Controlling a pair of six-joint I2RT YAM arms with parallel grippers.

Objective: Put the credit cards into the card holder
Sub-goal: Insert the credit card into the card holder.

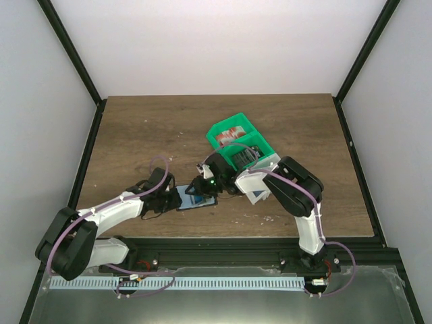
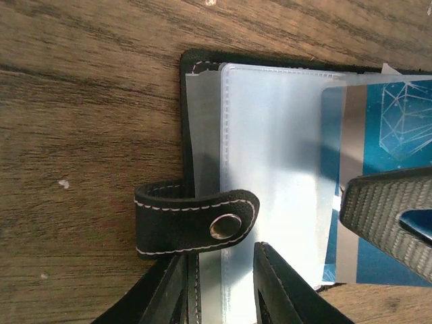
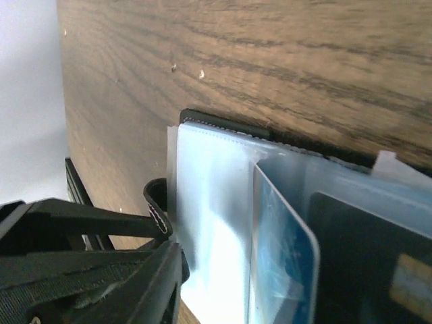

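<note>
The black card holder (image 1: 183, 201) lies open on the table, its clear sleeves (image 2: 270, 155) facing up and its snap strap (image 2: 196, 219) folded over the left edge. My left gripper (image 1: 166, 200) (image 2: 223, 287) is open. One finger rests at the holder's left cover edge and the other on the sleeves. My right gripper (image 1: 201, 185) (image 3: 307, 283) is opening at a blue credit card (image 2: 391, 135) (image 3: 283, 250). The card's leading edge overlaps the sleeves from the right. I cannot tell whether it is inside a pocket. A dark card also shows.
A green bin (image 1: 223, 128) with things in it stands just behind the right gripper, and a white bin (image 1: 258, 196) lies under the right forearm. Black frame posts run along both table sides. The table's near edge is a black rail.
</note>
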